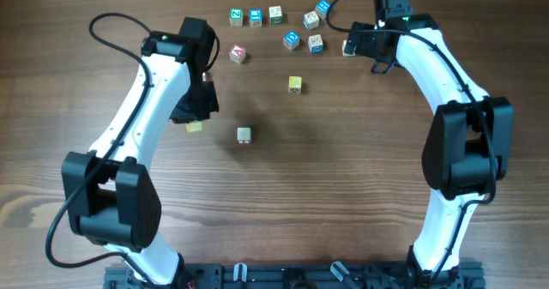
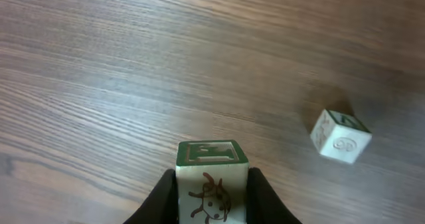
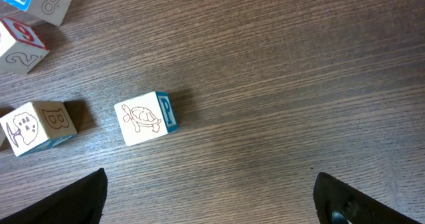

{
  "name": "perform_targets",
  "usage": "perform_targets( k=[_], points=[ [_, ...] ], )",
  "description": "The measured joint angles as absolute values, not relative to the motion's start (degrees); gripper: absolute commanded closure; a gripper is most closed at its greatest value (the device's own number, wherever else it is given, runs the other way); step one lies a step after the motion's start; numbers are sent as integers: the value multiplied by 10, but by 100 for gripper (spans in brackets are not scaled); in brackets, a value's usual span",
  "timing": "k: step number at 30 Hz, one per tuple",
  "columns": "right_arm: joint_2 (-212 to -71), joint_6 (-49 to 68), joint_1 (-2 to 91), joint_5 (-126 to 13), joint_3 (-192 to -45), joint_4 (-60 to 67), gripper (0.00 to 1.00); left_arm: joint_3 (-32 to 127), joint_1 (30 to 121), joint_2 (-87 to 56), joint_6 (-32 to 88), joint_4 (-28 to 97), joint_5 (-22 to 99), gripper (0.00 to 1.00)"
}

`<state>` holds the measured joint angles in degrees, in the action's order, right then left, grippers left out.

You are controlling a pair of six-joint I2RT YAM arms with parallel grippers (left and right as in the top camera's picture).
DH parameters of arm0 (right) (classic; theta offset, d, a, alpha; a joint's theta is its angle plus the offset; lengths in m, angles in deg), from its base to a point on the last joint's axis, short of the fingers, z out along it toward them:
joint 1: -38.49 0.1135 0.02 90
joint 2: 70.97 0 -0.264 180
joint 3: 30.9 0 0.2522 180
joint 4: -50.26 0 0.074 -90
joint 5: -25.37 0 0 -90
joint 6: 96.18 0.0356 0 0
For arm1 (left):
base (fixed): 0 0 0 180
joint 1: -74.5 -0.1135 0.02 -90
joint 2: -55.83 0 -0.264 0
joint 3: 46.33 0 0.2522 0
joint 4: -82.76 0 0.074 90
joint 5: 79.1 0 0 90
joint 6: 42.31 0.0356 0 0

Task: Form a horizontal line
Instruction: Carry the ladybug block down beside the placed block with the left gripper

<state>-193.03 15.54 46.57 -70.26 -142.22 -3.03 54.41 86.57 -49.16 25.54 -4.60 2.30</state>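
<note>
My left gripper [image 2: 211, 211] is shut on a cream cube [image 2: 211, 184] with a ladybug picture and a green top face. In the overhead view this held cube [image 1: 194, 126] sits at the left arm's tip [image 1: 197, 109], well above the table. A second cream cube [image 1: 244, 135] lies loose just right of it and also shows in the left wrist view [image 2: 340, 136]. A yellow cube [image 1: 295, 84] lies farther back and to the right, out of line with those two. My right gripper [image 3: 212, 201] is open and empty at the back right [image 1: 360, 49].
Several other cubes are scattered along the far edge, among them green [image 1: 236, 16] and blue [image 1: 256, 16] faced ones and one with red marks [image 1: 238, 54]. The right wrist view shows a turtle cube [image 3: 145, 117] and a B cube [image 3: 36, 126] ahead of the jaws.
</note>
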Motion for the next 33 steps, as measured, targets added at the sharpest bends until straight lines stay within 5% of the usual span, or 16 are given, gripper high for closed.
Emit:
perform_targets(
  k=[12, 23, 25, 28, 33],
  points=[
    [-1930, 155, 466, -703, -1422, -31, 0, 366, 861, -481, 274, 193, 54, 87],
    [-1930, 155, 466, -703, -1422, -31, 0, 335, 861, -481, 350, 242, 107, 83],
    [-1930, 155, 466, -703, -1422, -31, 0, 316, 861, -478, 350, 265, 108, 77],
    [-1930, 155, 466, -703, -1422, -31, 0, 313, 861, -477, 350, 271, 108, 54],
    [-1930, 155, 466, -703, -1422, -31, 0, 307, 861, -477, 356, 273, 109, 54]
  ],
)
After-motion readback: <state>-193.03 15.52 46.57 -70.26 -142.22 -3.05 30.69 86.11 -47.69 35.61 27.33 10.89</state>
